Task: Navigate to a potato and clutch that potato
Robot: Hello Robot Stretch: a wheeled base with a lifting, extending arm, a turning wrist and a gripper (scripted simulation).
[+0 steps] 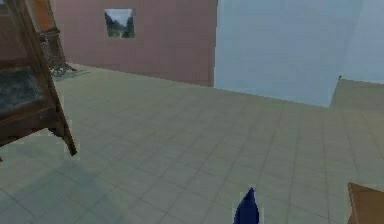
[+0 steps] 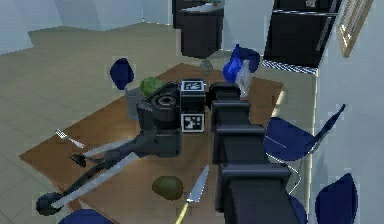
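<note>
The gripper (image 2: 62,182) lies across a table (image 2: 110,130), and it holds nothing. An olive lump (image 2: 167,188) (probably the potato) sits at its six o'clock.

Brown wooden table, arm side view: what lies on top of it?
On the brown wooden table: a silver fork, a green round thing, an olive-brown round lump and a silver knife. The dark arm covers the tabletop's right part.
</note>
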